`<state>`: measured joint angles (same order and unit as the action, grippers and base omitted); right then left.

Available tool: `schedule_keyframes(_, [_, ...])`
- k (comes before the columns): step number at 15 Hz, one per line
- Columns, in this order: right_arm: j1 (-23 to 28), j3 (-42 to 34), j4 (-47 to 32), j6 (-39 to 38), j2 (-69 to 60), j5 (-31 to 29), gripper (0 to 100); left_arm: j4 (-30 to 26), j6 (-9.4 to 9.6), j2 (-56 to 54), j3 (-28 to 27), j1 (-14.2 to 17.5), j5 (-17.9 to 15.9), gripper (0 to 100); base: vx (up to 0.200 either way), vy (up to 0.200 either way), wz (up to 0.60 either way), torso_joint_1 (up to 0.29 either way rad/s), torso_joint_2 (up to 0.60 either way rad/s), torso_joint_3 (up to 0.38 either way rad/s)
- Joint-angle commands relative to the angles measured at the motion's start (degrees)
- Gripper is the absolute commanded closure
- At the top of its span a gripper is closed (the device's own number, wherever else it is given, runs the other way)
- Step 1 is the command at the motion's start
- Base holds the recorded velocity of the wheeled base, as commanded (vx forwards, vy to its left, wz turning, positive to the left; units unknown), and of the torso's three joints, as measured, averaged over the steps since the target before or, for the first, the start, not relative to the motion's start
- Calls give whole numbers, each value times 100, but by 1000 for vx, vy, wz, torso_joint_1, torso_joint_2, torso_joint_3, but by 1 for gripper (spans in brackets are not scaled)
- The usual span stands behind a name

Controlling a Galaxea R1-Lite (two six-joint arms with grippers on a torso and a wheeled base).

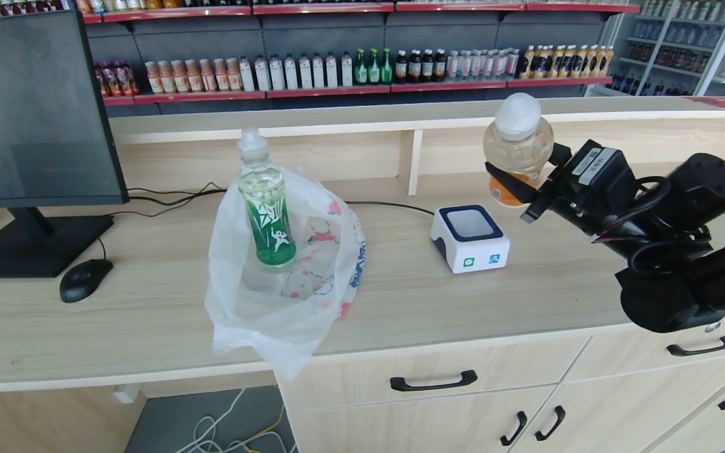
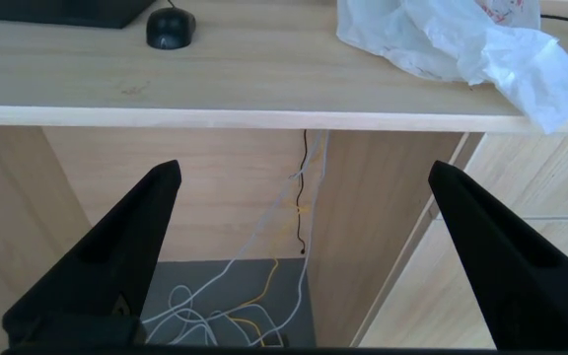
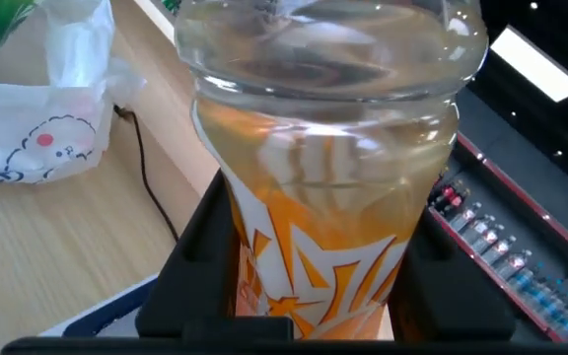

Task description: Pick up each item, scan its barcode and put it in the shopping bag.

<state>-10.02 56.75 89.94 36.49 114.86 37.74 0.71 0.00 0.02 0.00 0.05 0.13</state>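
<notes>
Clamping the orange-labelled bottle [image 1: 518, 141], the right claw [image 1: 522, 173] hangs near the scanner [image 1: 469, 238].

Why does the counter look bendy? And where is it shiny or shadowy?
Head view: the wide lens bows the front edge of the counter; the dark monitor holds a faint reflection. Right wrist view: pale glints on the clear top of the orange bottle in the right gripper. Left wrist view: shade under the counter; the open left gripper shows as two dark wedges.
</notes>
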Motion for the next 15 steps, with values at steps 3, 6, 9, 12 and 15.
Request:
schedule_keyframes(3, [-255, 530, 6, 324, 467, 40, 100, 0, -26, -2, 0, 4, 4, 0, 0, 0, 0, 0, 0, 0])
schedule_keyframes(6, [-325, 601, 6, 412, 713, 75, 100, 0, -9, 6, 0, 4, 4, 0, 0, 0, 0, 0, 0, 0])
schedule_keyframes(9, [-202, 592, 6, 465, 722, 383, 100, 0, -18, -2, 0, 4, 4, 0, 0, 0, 0, 0, 0, 0])
schedule_keyframes(12, [-184, 574, 6, 544, 801, 409, 100, -9, -9, -2, 0, 4, -5, 0, 0, 0, 0, 0, 0, 0])
schedule_keyframes(15, [-26, 574, 6, 579, 845, 427, 100, -9, 0, -2, 0, -5, -5, 0, 0, 0, 0, 0, 0, 0])
